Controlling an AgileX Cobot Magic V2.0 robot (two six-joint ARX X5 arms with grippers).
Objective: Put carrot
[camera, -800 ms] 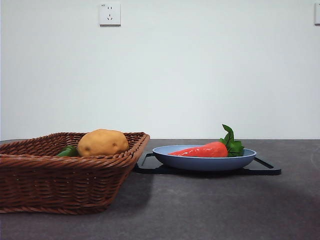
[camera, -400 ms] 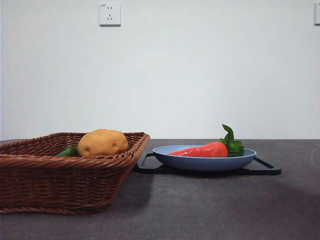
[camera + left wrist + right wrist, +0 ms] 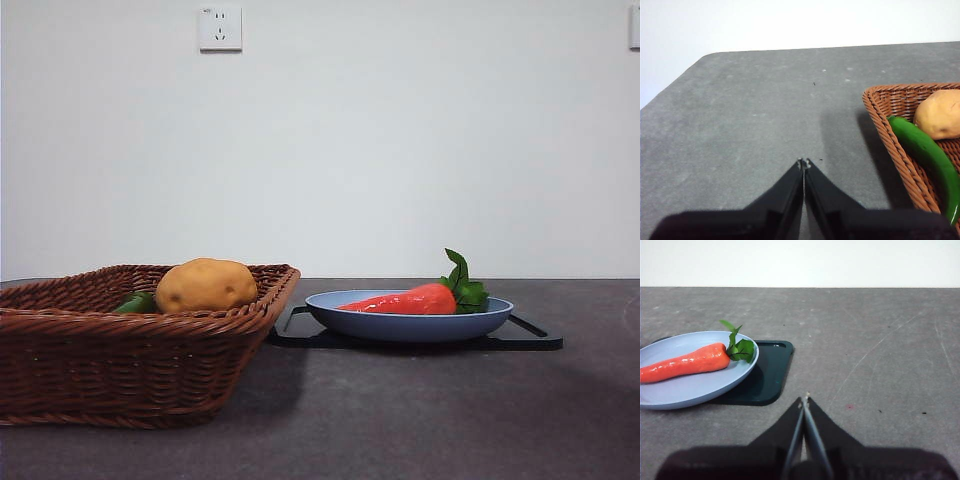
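Bright even light, soft shadows, sharp focus

The basket (image 3: 120, 350) is cut off by the left edge in the front view, and by the right edge in the left wrist view. Its rim hides the lower part of the potato (image 3: 205, 285) and most of the green vegetable (image 3: 135, 303). The plate (image 3: 695, 390) is cut off in the right wrist view, together with the carrot (image 3: 682, 364) tip. The plate covers most of the black tray (image 3: 530, 340).
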